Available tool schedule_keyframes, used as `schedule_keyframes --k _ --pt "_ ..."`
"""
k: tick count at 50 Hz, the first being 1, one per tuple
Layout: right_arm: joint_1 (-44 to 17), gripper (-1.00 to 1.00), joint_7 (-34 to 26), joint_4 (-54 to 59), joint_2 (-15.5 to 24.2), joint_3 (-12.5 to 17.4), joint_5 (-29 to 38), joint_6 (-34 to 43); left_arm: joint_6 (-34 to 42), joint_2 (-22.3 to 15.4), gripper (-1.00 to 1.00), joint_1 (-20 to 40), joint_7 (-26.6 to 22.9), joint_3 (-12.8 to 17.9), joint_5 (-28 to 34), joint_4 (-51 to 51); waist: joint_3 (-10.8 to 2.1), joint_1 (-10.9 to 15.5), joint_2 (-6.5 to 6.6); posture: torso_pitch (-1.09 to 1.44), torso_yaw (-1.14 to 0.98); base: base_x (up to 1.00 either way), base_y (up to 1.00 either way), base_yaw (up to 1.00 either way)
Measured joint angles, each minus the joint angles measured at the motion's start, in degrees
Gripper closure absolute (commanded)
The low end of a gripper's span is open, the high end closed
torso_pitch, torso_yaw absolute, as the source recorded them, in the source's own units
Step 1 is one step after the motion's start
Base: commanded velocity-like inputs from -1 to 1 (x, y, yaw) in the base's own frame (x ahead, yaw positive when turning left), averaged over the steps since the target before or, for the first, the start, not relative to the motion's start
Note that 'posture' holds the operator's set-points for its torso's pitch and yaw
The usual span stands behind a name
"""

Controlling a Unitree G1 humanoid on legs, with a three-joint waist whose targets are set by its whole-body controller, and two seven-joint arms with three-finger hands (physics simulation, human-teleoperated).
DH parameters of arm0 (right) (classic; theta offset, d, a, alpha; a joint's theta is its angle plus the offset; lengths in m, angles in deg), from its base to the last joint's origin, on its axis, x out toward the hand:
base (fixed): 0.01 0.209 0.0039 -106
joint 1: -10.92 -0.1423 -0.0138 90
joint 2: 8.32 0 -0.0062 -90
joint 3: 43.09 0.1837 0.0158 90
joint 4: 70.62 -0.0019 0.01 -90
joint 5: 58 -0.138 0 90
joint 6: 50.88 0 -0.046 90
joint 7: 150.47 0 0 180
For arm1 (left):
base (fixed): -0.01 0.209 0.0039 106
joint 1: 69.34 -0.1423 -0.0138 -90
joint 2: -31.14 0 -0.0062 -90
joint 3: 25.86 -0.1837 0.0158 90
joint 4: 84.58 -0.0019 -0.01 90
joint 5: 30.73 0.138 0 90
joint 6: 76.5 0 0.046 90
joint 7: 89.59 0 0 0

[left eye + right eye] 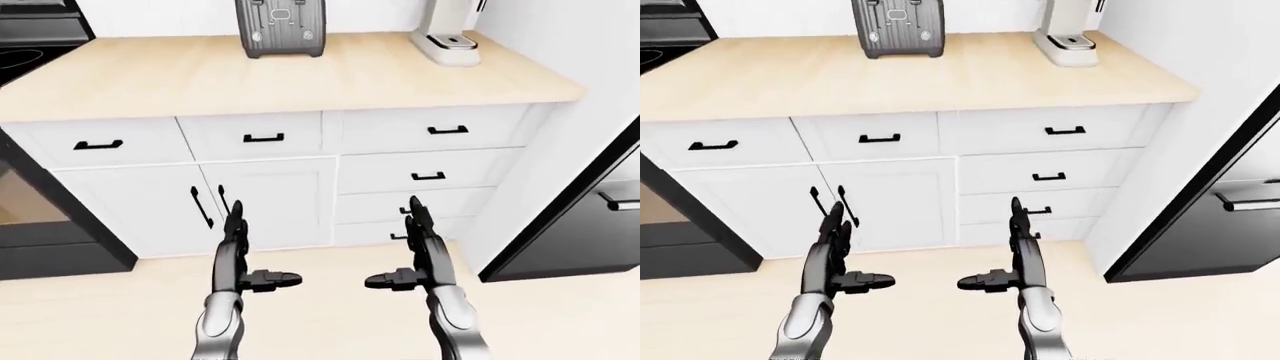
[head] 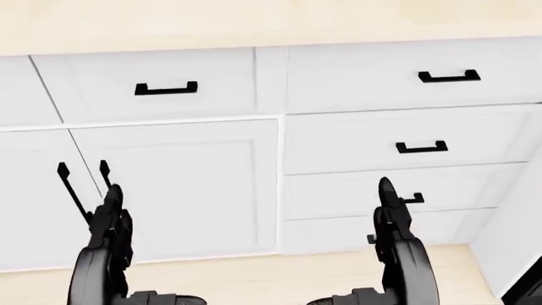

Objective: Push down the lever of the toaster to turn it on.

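A grey toaster (image 1: 281, 28) stands on the light wood counter (image 1: 200, 82) at the top of the left-eye view, near the wall; its top is cut off by the frame, and I cannot make out its lever. My left hand (image 1: 250, 255) and right hand (image 1: 405, 251) are both open and empty, fingers pointing up and thumbs turned inward. They hang low over the floor, well below the counter's edge and far from the toaster. In the head view the two hands (image 2: 110, 216) (image 2: 394, 216) and the cabinet fronts show.
White cabinets and drawers with black handles (image 1: 263, 138) run under the counter. A white coffee machine (image 1: 445, 41) stands at the counter's right. A black stove and oven (image 1: 25, 187) are at the left, a dark appliance (image 1: 600, 217) at the right.
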Motion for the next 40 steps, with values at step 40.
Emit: schedule_keyframes --k 40 --pt "-0.2 -1.0 -0.3 -0.1 0.0 -0.2 -1.0 0.3 -0.4 0.2 -1.0 -0.5 0.0 0.1 0.2 0.8 0.32 0.5 -2.91 0.0 0.0 0.0 0.14 0.17"
